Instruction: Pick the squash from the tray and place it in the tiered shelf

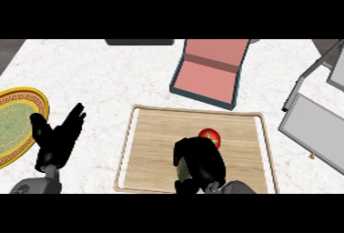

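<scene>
Right robot hand [201,163] (curled) around squash [182,169]

Light falls bright and even over the white counter [101,73], with no glare. The wooden tray [128,150] shows only faint shading inside its rim. The tiered shelf [211,77] carries a darker band under its upper step. The right hand [199,159], curled round the squash [182,169], leaves it dull olive in shade.

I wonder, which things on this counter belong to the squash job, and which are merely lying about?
Job: squash, mostly hidden under the curled right hand; wooden tray; grey tiered shelf.
Lying about: red fruit on the tray; pink box; gold-rimmed plate.
</scene>
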Controlling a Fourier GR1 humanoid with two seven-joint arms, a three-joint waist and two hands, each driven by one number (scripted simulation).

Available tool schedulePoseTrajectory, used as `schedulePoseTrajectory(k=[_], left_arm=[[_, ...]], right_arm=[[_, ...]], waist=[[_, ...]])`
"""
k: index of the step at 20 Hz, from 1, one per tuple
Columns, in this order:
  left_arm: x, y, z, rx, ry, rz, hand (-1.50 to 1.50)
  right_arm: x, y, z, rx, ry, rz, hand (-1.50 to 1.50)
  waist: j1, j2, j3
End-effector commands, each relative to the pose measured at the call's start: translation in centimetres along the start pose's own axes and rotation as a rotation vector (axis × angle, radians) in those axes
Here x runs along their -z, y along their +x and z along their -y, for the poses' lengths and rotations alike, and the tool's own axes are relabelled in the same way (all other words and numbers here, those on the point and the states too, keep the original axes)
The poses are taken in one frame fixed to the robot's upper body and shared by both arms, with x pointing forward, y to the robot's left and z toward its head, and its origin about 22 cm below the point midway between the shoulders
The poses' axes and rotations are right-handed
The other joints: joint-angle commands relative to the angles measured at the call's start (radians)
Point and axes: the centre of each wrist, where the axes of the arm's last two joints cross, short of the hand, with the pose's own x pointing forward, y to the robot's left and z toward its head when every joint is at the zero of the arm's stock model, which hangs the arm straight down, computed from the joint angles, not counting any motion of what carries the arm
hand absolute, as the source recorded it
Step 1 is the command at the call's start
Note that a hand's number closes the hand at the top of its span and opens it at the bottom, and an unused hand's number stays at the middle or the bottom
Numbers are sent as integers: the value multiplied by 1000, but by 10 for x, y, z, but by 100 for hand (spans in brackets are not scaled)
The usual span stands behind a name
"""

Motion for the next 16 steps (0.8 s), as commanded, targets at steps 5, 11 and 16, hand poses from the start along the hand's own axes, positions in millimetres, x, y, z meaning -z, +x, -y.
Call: schedulePoseTrajectory(k=[5, 11, 16], left_arm=[[-8, -14, -21, -4, 46, -60, 0], [-7, -10, -24, -10, 25, -72, 0], [-16, -17, -15, 4, -1, -72, 0]], right_arm=[[12, -95, 47, 318, -218, -541, 150], [-27, -73, 94, 359, -456, -506, 150], [-51, -29, 138, 313, -722, -472, 150]], waist=[[-46, 15, -7], [-22, 8, -8], [-9, 5, -9]])
